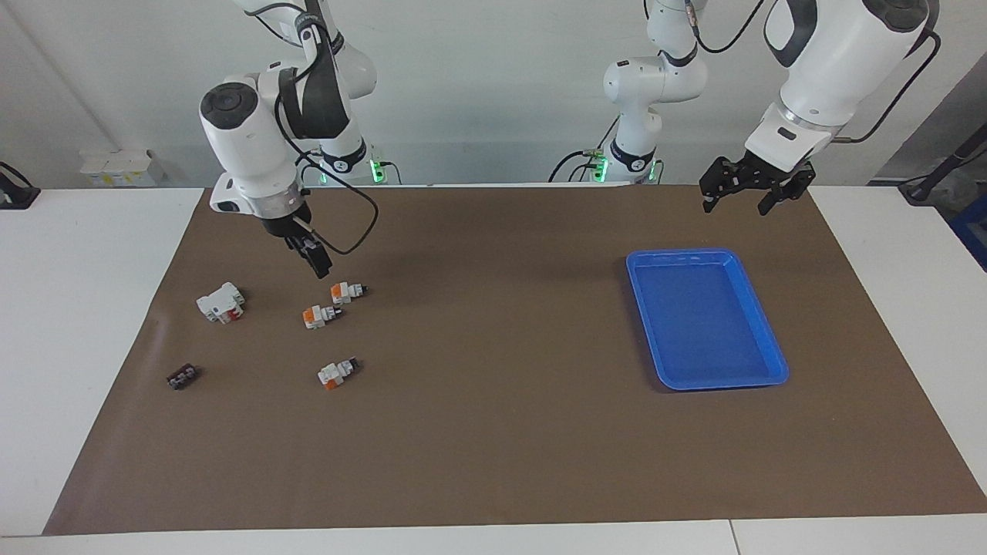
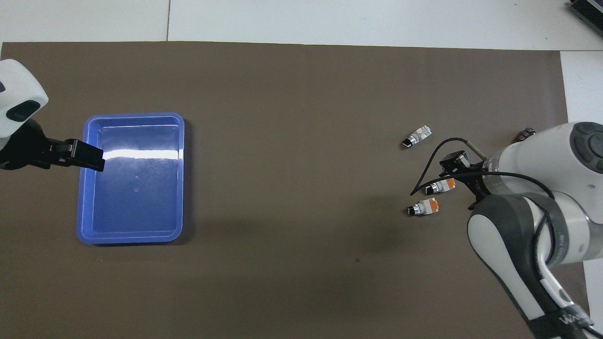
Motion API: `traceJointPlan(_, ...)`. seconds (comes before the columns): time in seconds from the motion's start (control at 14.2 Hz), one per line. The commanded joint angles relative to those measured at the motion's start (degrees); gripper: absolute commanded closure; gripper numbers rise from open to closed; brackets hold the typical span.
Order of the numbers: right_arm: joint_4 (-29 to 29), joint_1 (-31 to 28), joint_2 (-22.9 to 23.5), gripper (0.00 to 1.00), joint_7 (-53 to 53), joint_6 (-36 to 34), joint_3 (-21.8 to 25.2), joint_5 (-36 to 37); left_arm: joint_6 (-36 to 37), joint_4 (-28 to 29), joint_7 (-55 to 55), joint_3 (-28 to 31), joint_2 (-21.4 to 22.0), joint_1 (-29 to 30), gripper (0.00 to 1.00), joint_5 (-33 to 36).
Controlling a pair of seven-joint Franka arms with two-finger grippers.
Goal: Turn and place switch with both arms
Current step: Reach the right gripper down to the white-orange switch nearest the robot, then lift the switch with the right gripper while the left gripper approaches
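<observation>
In the facing view we see the right gripper (image 1: 314,260) hanging in the air over the brown mat (image 1: 493,432), just above the cluster of switches at the right arm's end of the table; its fingers are spread wide. Three switches lie there: the nearest switch (image 1: 347,291) sits closest to the robots, the middle switch (image 1: 320,315) just beside it, and the farthest switch (image 1: 338,373) apart from both. A larger white block (image 1: 221,302) and a small black piece (image 1: 183,376) lie toward the mat's edge. The left gripper (image 1: 746,187) hangs with its fingers spread wide, holding nothing, over the mat near the blue tray (image 1: 771,339). In the overhead view we find the right gripper (image 2: 456,160) over the middle switch (image 2: 441,186), with the nearest switch (image 2: 424,207) and the farthest switch (image 2: 417,137) on either side. The left gripper (image 2: 89,157) covers the blue tray's (image 2: 132,238) rim.
</observation>
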State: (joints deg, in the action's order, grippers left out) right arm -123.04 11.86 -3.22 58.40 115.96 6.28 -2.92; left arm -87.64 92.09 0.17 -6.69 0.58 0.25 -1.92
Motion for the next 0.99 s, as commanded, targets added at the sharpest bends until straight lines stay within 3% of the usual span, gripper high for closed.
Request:
traceJointPlan(0.0,-5.5,-0.2,0.0,0.0,3.3,4.7,0.0,-6.7,0.3,1.5,0.7,-0.1,1.5,0.5,0.0,-0.7)
traceJointPlan(0.56,-15.1,-3.6,2.6,0.0,2.1,15.9,0.0,-18.6,0.2,1.5,0.7,-0.1,1.4,0.5,0.0,-0.7)
traceJointPlan(0.92,-18.5,-3.7,2.9,0.0,-2.2,18.4,0.1,-20.4,0.3,1.5,0.7,-0.1,1.4,0.5,0.0,-0.7)
